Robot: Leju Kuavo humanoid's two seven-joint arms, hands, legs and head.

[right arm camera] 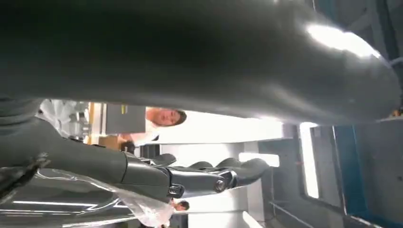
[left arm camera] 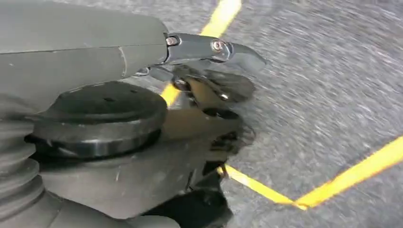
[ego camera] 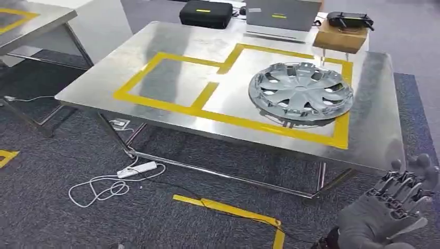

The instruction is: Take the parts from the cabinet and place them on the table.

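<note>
One hubcap (ego camera: 301, 92) lies on one table (ego camera: 104, 78).

Left hand (left arm camera: 209, 95) over carpet (left arm camera: 323, 85)
Its fingers (left arm camera: 237, 52) are loosely curled, holding nothing; yellow tape lines (left arm camera: 351, 175) cross the grey floor beneath.

**Where things sit around the table**

We see the table (ego camera: 104, 78) ahead, with the wheel cover (ego camera: 301, 92) lying flat on its right half, inside the right-hand taped outline. Beyond the far edge sit a case (ego camera: 206, 13) on the left, a laptop (ego camera: 282, 18) in the middle and a box (ego camera: 340, 35) on the right, with a controller (ego camera: 349, 20) on top of the box. On the floor under the near-left corner lie a power strip (ego camera: 137, 169) and its coiled cable (ego camera: 98, 188). Our right hand (ego camera: 397, 207) hangs below the near-right corner.
</note>
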